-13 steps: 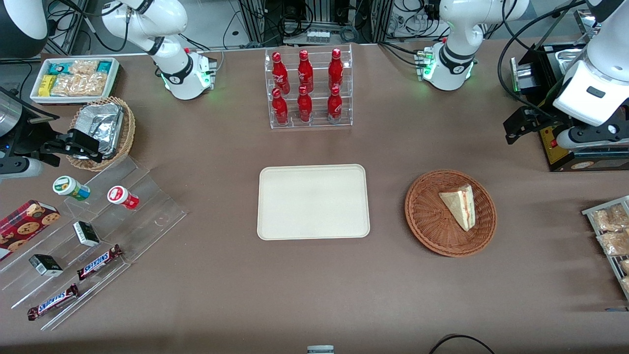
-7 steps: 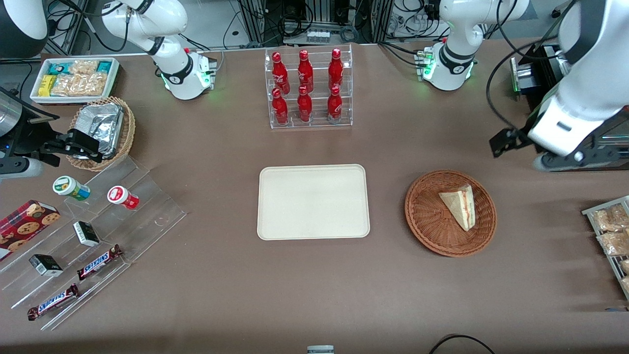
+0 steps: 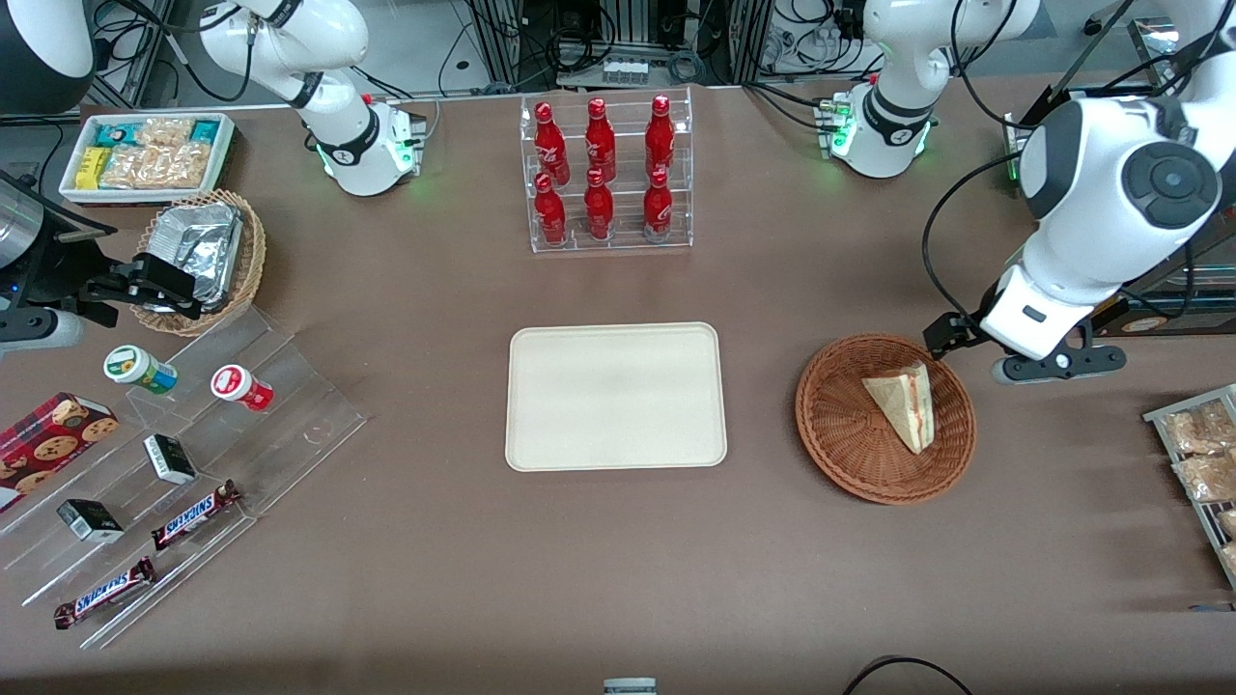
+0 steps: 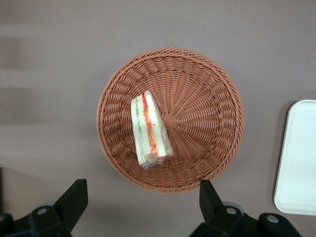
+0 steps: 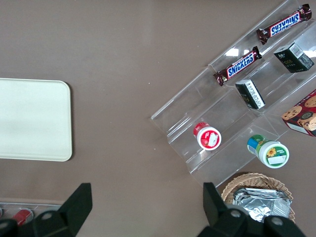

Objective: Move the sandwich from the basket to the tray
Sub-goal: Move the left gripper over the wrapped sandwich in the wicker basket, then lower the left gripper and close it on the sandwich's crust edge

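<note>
A long brown table [image 3: 406, 579] is carrying everything. A cream tray [image 3: 616, 396] is lying flat near its middle, and a round reddish basket [image 3: 850, 454] is sitting beside it toward the working arm's end. Farther from the front camera, a clear rack of red bottles [image 3: 606, 174] is standing. Toward the parked arm's end, a clear stepped stand [image 3: 290, 405], a tan basket [image 3: 253, 253] and a white bin [image 3: 145, 154] are resting. The gripper [image 4: 142, 202] is hovering above the table, fingers spread wide, near the reddish basket's rim.

Glossy white jointed arm, dark grey joint caps, black cables, black-fingered tool [image 4: 140, 200].
</note>
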Available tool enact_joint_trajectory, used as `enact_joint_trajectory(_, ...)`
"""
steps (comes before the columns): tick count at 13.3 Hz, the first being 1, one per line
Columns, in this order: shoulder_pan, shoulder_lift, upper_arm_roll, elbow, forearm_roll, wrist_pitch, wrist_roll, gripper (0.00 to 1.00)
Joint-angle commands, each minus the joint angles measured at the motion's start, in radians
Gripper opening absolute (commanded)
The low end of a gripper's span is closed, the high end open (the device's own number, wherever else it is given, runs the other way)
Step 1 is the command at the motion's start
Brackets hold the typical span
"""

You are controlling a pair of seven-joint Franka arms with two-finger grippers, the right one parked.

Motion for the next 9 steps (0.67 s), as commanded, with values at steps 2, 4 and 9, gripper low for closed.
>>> enact_joint_trajectory(2,0.001,-0.013,0.002,-0.128,-0.013,0.151,-0.096,1.00)
enact_joint_trajectory(4,0.001,-0.005,0.002,-0.178,-0.013,0.221,-0.197,1.00)
enact_joint_trajectory(9,0.013,0.064,0.002,-0.189,-0.013,0.260,-0.312,1.00)
